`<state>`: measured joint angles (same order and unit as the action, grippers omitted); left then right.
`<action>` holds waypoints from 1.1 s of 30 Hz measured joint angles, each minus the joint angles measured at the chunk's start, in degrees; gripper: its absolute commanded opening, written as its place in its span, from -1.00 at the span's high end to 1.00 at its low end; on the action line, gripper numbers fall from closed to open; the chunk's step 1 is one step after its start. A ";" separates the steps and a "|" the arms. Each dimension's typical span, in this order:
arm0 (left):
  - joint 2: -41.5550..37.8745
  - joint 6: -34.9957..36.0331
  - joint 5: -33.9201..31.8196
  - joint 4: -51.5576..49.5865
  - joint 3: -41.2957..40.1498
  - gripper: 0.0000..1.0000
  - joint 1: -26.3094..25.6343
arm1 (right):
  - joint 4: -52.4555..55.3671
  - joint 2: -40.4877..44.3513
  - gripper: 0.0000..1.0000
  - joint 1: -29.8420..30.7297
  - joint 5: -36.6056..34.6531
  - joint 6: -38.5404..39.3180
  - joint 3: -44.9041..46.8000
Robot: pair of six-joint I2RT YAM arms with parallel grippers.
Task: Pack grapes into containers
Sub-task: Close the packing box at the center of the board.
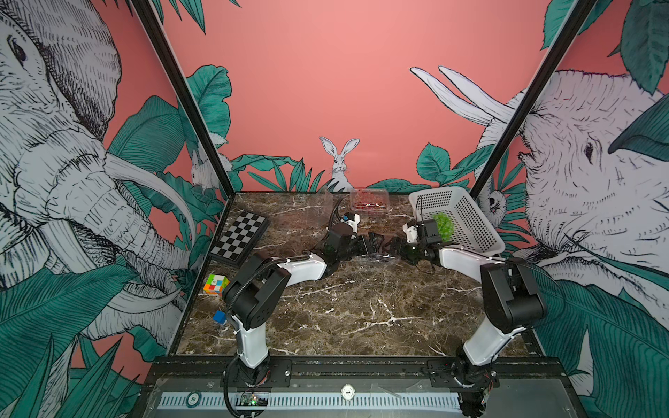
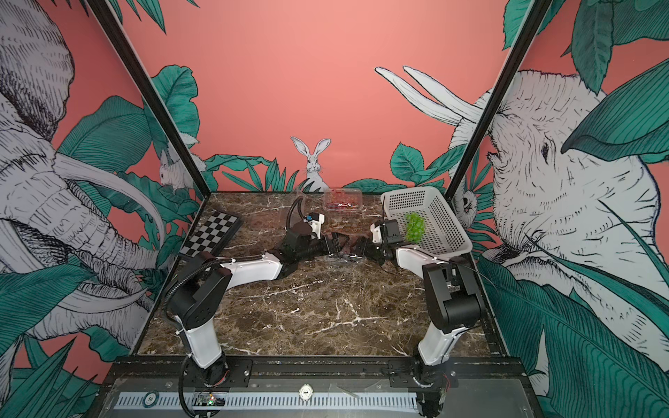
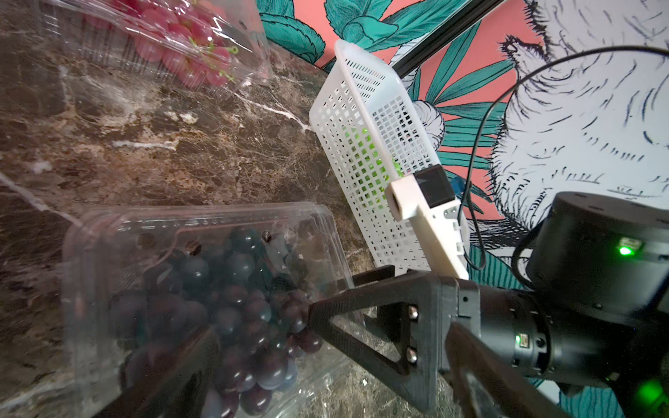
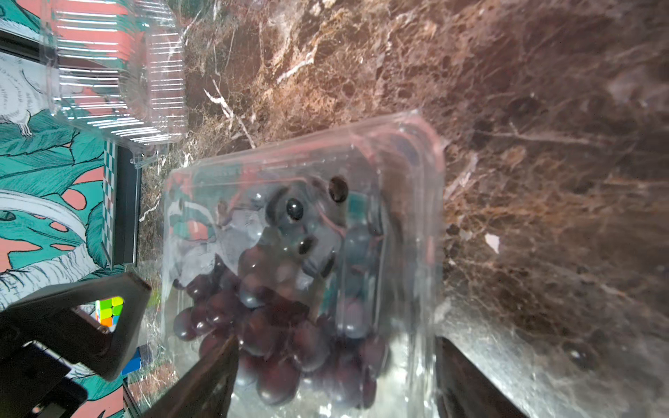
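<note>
1. Right wrist view: right end effector is straddling the near end of the middle clamshell, fingers standing apart. Cannot tell whether they are pinching it.
2. Seen in a top view, left end effector is hanging spread wide, nearly touching the right one.
3. Inside that clamshell, dark grapes are sitting mid counter, with the lid lying over them, probably unlatched.
4. Risks:
   - Fruit is bulging at the near side, so a hard squeeze risks buckling the thin plastic or popping grapes out.
   - Close fingers risk clashing.
   - The box risks skidding on the slick counter.
5. Counting:
   - Three clamshells: this one, plus red-grape clamshell and empty clamshell, both at the far edge.
   - Three bunches: dark, red grapes, and green grapes lying in the basket at the far right corner.
</note>
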<state>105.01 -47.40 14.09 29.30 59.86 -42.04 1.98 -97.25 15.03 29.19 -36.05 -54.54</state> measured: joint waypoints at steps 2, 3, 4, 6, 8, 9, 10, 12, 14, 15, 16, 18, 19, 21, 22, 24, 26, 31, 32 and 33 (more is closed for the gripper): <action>0.15 -0.17 0.02 0.22 -0.09 -0.99 -0.24 | -0.07 0.79 -0.70 -0.02 0.28 0.00 0.63; 0.15 -0.20 0.02 0.37 -0.17 -0.99 -0.26 | -0.24 1.27 -0.70 -0.11 0.42 -0.17 1.07; 0.15 -0.22 0.02 0.70 -0.37 -0.99 -0.31 | -0.52 1.77 -0.72 -0.35 0.63 -0.39 1.70; 0.15 -0.22 0.00 0.98 -0.79 -0.99 -0.31 | -1.31 2.97 -0.73 -0.83 1.46 -0.90 3.26; 0.15 -0.24 0.00 1.07 -1.44 -0.99 -0.31 | -2.75 3.93 -0.74 -2.01 2.60 -1.77 5.20; 0.15 -0.24 -0.02 1.11 -1.75 -0.99 -0.31 | -3.50 4.35 -0.73 -2.62 3.06 -2.34 6.01; 0.15 -0.22 -0.04 1.20 -2.08 -0.99 -0.31 | -4.63 4.90 -0.71 -3.48 3.67 -2.95 7.28; 0.15 -0.22 -0.04 1.46 -2.43 -0.99 -0.31 | -6.78 6.23 -0.67 -5.14 5.11 -4.52 9.88; 0.15 -0.20 -0.04 1.88 -2.47 -0.99 -0.31 | -8.92 7.28 -0.64 -6.54 6.40 -5.86 12.09; 0.13 -0.20 -0.04 1.92 -2.47 -0.99 -0.31 | -9.86 7.69 -0.62 -7.08 6.93 -6.38 12.98; 0.13 -0.22 -0.04 1.92 -2.47 -0.99 -0.31 | -10.91 7.98 -0.59 -7.54 7.52 -7.06 13.84; 0.13 -0.20 -0.04 1.92 -2.47 -0.99 -0.31 | -12.81 8.26 -0.53 -7.98 8.46 -8.15 15.17; 0.13 -0.20 -0.04 1.92 -2.47 -0.99 -0.31 | -13.77 8.41 -0.48 -8.20 8.87 -8.70 15.89; 0.13 -0.20 -0.04 1.90 -2.47 -0.99 -0.31 | -15.65 8.85 -0.40 -8.52 9.51 -9.86 17.33; 0.13 -0.20 -0.04 1.90 -2.47 -0.99 -0.31 | -16.76 9.03 -0.36 -8.70 9.88 -10.43 18.10; 0.11 -0.20 -0.04 1.90 -2.51 -0.99 -0.31 | -18.69 9.03 -0.24 -9.09 10.54 -11.58 19.23; 0.04 -0.20 -0.07 1.92 -2.69 -0.99 -0.31 | -20.57 9.03 -0.18 -9.46 11.02 -12.76 20.24; -0.11 -0.17 -0.17 1.97 -3.06 -0.99 -0.33 | -25.90 8.07 0.02 -9.57 12.24 -15.87 21.18; -0.11 -0.17 -0.20 1.97 -3.06 -0.99 -0.33 | -26.93 7.58 0.05 -9.57 12.39 -16.33 21.22; -0.11 -0.17 -0.22 1.97 -3.06 -0.99 -0.33 | -28.11 7.06 0.11 -9.57 12.63 -17.00 21.31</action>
<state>104.90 -47.57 13.87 31.27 56.80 -42.37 -26.13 -90.19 5.45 41.82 -53.06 -33.23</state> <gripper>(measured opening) 0.994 0.483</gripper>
